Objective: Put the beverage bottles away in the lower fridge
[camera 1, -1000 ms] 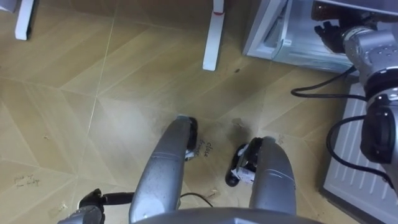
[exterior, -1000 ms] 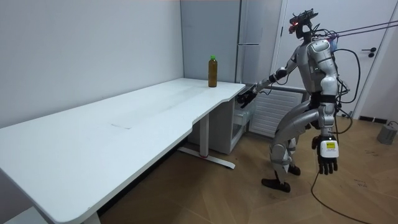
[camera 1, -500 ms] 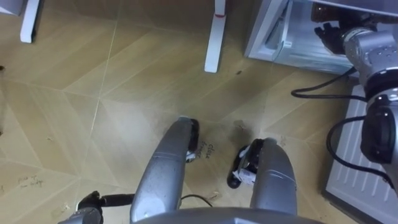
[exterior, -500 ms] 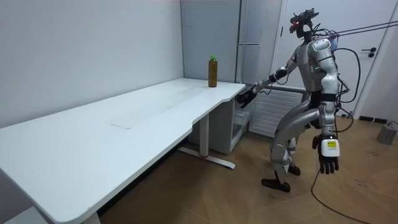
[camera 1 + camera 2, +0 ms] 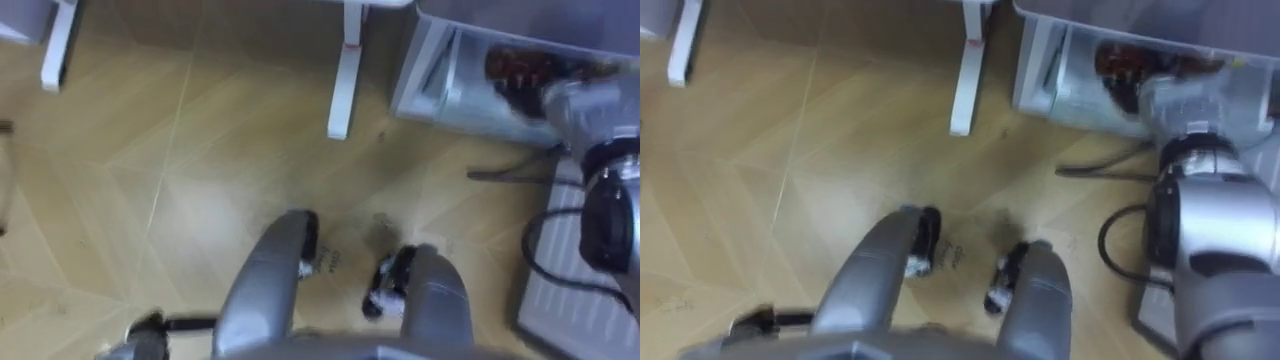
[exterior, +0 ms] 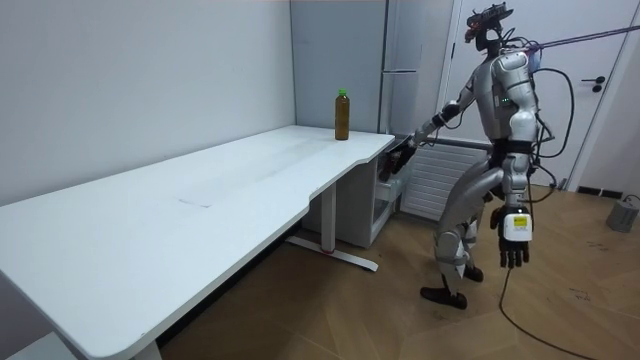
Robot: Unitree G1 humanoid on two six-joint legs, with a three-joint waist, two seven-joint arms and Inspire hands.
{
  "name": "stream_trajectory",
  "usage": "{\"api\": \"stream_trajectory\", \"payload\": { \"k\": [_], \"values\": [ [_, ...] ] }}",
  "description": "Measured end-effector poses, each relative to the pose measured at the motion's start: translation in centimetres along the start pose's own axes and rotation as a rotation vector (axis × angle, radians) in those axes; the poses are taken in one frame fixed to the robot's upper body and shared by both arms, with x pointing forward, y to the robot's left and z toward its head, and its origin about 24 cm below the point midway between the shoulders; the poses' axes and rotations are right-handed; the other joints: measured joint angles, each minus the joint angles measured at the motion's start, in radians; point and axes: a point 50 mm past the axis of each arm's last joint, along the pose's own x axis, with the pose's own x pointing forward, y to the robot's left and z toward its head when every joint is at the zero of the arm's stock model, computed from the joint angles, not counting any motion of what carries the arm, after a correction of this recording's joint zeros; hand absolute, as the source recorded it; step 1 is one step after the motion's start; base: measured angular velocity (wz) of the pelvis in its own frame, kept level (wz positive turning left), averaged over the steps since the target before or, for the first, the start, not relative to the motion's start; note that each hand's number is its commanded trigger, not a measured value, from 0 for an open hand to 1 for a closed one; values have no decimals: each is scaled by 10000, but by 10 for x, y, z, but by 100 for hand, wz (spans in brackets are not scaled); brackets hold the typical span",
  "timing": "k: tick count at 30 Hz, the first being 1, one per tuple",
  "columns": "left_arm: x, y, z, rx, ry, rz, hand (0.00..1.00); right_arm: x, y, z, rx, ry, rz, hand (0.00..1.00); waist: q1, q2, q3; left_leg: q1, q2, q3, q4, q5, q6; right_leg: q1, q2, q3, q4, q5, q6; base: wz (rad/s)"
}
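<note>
A brown drink bottle (image 6: pixel 342 114) with a green cap stands upright on the far corner of the white table (image 6: pixel 200 200). I stand on the wooden floor beside that corner, facing the open lower fridge (image 6: pixel 385 205). My right arm stretches forward and its dark hand (image 6: pixel 400 158) is at the fridge opening. In the left eye view that right hand (image 5: pixel 520 72) is a dark blur inside the fridge compartment (image 5: pixel 440 70), and its fingers cannot be read. My left hand (image 6: pixel 512 240) hangs at my side with relaxed fingers, holding nothing.
A white table leg (image 5: pixel 343 75) stands on the floor just left of the fridge. A white ribbed panel (image 5: pixel 560 280) lies at my right, with a dark cable across it. A tall grey fridge body (image 6: pixel 405 50) rises behind the table corner.
I have straightened up: my head and torso are higher, and my left hand has risen a little. The eye views have shifted, showing more of the fridge. The bottle has not moved.
</note>
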Motion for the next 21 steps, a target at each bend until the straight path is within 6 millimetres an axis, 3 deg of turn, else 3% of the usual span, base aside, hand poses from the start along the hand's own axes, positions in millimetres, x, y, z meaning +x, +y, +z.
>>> {"api": "stream_trajectory", "payload": {
  "k": [6,11,15,18,21],
  "values": [
    [0,3,1,-310,-20,-74,0,3,-34,-6,-196,431,-505,0,-18,1,-8,1356,-70,89,-1024,109,64,1367,53,-46,-1274,278,185,-4],
    [0,7,1,-936,-50,-128,0,3,-65,-10,-633,710,-1090,0,-127,-42,-33,2515,-174,48,-1875,170,115,2669,52,-344,-2296,438,336,8],
    [-1,14,-9,-1546,127,28,0,2,-87,-22,-762,1281,-1617,0,-342,-65,-51,3694,-193,33,-2645,199,135,3949,179,-492,-3266,728,479,-3],
    [-3,21,-17,-1923,164,177,0,-1,-112,-29,-744,1659,-2133,0,-409,-244,-259,4489,-193,18,-3244,257,122,4759,320,-503,-4039,938,537,-5],
    [-5,25,-25,-2165,208,217,0,-6,-134,-32,-965,2038,-2544,0,-536,-394,-385,5335,-184,-53,-3720,273,101,5696,482,-552,-4841,1153,586,0]
  ]
}}
